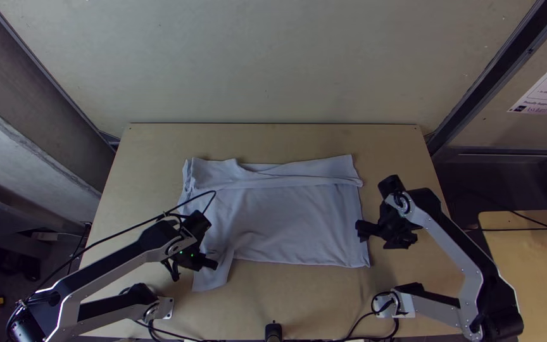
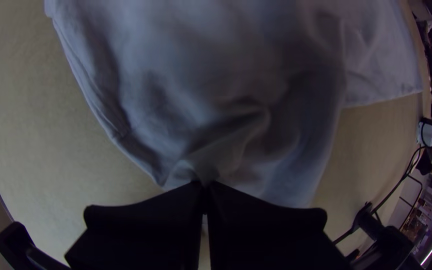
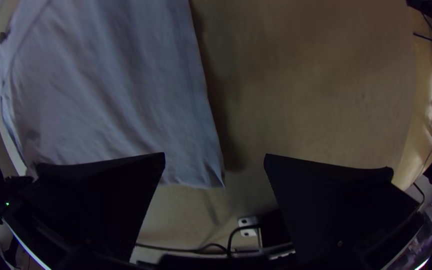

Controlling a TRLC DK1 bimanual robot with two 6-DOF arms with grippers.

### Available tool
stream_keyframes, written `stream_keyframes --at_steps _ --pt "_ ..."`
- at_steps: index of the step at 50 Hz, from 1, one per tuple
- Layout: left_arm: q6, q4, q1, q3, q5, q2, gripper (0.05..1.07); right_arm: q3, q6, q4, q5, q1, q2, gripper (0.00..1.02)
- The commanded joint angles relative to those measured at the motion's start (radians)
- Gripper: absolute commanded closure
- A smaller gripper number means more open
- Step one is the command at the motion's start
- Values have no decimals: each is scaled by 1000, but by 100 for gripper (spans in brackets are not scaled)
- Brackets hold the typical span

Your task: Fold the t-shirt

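Clock bearings: taken from the middle of the table (image 1: 406, 142), twelve at its far edge. At eight, left arm (image 1: 112, 272): reaches in over the near-left part of the t-shirt (image 1: 292, 221), hides some of it, and trails a black cable (image 1: 131, 227) across its left end. Also at eight, left gripper (image 2: 203, 186): fingertips brought together on a gathered pinch of cloth at the near-left end, possibly a sleeve. Beside it, toward seven, a loose flap (image 1: 210, 278): juts nearer than the main near edge.

At centre, t-shirt: lies lengthwise from nine to three, fairly flat, with a layered band (image 1: 299, 176) along the twelve o'clock side. Judged folded once lengthwise, edges not fully matched. Left to do, by judgement: tuck in the flap, smooth the left end, then fold across into a compact shape.

At six, a black post (image 1: 273, 332): stands at the near edge, clear of cloth.

At three, right gripper (image 3: 214, 156): fingers spread wide, nothing held, poised by the right edge of the cloth. Beyond, at four, right arm (image 1: 470, 253); farther out, a side table (image 1: 533, 272).
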Motion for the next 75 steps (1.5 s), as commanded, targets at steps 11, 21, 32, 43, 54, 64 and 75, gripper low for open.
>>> stream_keyframes --at_steps 11,21,32,43,54,64,75 --pt "8 -25 30 56 -4 -11 104 -78 -88 -47 -77 35 101 16" --pt "4 -24 34 62 -4 -8 104 -95 -111 -61 -100 36 168 19" --pt "1 -22 37 67 -4 -1 104 -115 -113 -38 -116 49 177 26" --pt "2 -22 53 73 -4 -1 104 -118 -104 -27 -114 75 188 34" --pt "-2 -24 54 76 -4 -6 104 -114 -100 -18 -112 111 185 47" --pt "-4 -28 57 73 -4 -14 104 -111 -91 18 -97 131 174 66" --pt "-2 -28 59 75 -4 -17 104 -103 -93 87 -39 125 153 99"
